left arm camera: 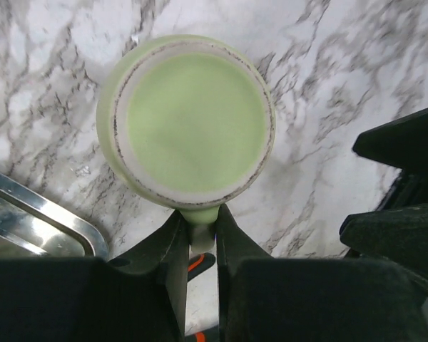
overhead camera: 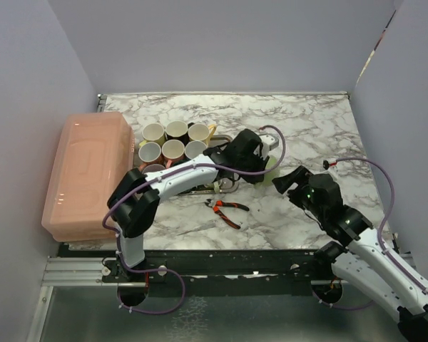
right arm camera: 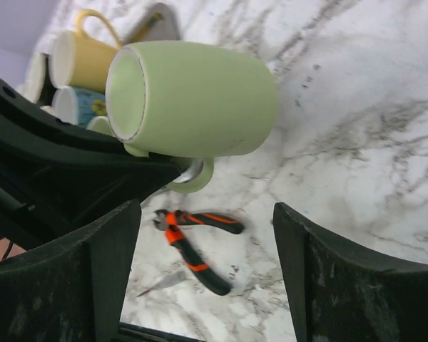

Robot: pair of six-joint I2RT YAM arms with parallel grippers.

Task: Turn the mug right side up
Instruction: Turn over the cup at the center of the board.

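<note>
The pale green mug (left arm camera: 196, 121) is upside down in the air, its unglazed base ring facing up. My left gripper (left arm camera: 197, 217) is shut on its handle (right arm camera: 200, 178), jaws pinching the loop from both sides. In the top view only a sliver of the mug (overhead camera: 272, 168) shows under the left gripper (overhead camera: 260, 160). In the right wrist view the mug (right arm camera: 200, 96) fills the upper middle. My right gripper (right arm camera: 205, 210) is open and empty, just right of the mug (overhead camera: 285, 182). The rim does not touch the table.
Orange-and-black pliers (overhead camera: 227, 209) lie on the marble in front of the mug and show in the right wrist view (right arm camera: 192, 246). A metal tray (left arm camera: 50, 214) with several upright mugs (overhead camera: 175, 146) stands to the left. A pink lidded bin (overhead camera: 85, 174) fills the left side.
</note>
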